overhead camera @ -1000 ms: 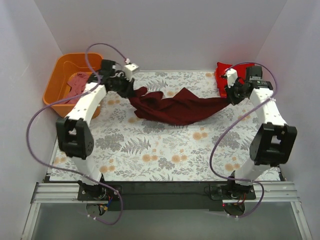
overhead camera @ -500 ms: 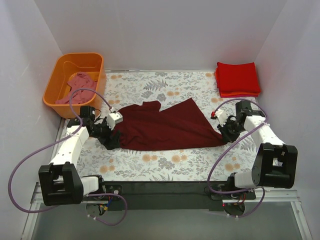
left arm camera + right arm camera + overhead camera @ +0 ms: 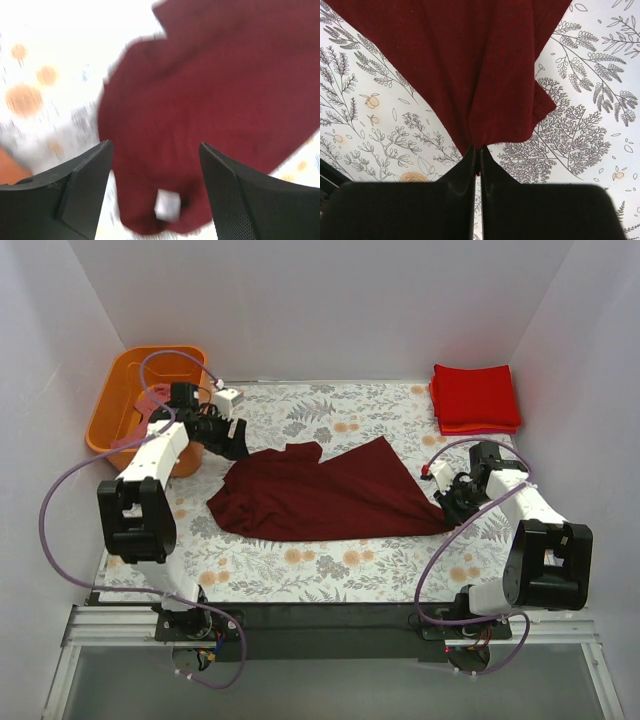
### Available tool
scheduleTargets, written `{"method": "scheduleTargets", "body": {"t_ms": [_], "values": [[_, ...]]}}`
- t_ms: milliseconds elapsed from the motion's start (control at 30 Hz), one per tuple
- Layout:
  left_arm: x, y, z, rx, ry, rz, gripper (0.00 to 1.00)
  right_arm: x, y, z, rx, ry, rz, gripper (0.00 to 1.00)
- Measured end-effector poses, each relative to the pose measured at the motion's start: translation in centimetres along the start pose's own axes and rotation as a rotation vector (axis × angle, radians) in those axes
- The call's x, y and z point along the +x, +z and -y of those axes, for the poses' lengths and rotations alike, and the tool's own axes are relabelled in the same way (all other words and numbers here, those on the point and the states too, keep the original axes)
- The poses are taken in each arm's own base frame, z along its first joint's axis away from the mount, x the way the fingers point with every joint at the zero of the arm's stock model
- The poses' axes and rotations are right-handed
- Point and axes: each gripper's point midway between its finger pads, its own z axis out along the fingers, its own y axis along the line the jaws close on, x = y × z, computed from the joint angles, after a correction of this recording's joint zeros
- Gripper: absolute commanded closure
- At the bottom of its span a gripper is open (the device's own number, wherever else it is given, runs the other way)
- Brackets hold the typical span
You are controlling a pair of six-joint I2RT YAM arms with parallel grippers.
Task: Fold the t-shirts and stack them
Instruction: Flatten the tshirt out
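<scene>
The maroon t-shirt lies spread but crooked on the table, held by only the right gripper, and no fold is in it yet. The right gripper has its fingers pressed together on 1 corner, and the cloth fans away ahead of its tips. The left gripper hangs spread wide with nothing between its fingers; the bulk of the shirt lies ahead of and below it.

Beyond the right gripper sits a neat stack of red t-shirts, so that part looks done. Behind the left gripper, the orange tub holds a pink t-shirt waiting its turn. My read is that several shirts are folded and stacked. The maroon one is only at the laying-flat step with every fold left to make, and then comes the pink one.

Only the overhead view gives the stack, the tub and the shirt's whole outline, bunched on the left gripper's side. Only the right wrist view proves the pinch, with a crease running straight into the fingertips. The left wrist view is blurred, yet it shows the empty gap between the fingers. It also shows a small pale patch on the cloth, maybe a label, which the overhead view does not resolve.
</scene>
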Motion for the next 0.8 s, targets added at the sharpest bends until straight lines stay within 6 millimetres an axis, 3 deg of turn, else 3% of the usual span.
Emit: {"method": "scheduleTargets", "body": {"t_ms": [167,267,400,567,700,733,800], "values": [[-4.1,6.1,-1.0,0.006,0.026,-0.002,0.3,0.2,0.5,0.0,-0.02,0.017,-0.015,0.99],[-4.8,10.0,-1.0,0.017,0.039,-0.027,0.3,0.0,0.5,0.3,-0.02,0.021,-0.015,0.99],[-2.9,14.5,-0.5,0.019,0.049,-0.104,0.28,-0.4,0.3,0.6,-0.013,0.021,-0.01,0.99],[-1.5,16.4,0.0,-0.012,0.085,-0.158,0.33,-0.3,0.4,0.6,-0.016,0.023,-0.013,0.99],[-1.2,17.1,-0.3,-0.065,0.146,-0.163,0.74,-0.3,0.6,0.7,-0.023,0.026,-0.018,0.99],[-1.4,17.1,-0.6,-0.079,0.152,-0.16,0.91,-0.4,0.6,0.8,-0.024,0.027,-0.019,0.99],[-1.5,17.1,-0.8,-0.093,0.162,-0.158,1.0,-1.0,0.4,1.4,-0.018,0.031,-0.011,0.99]]}}
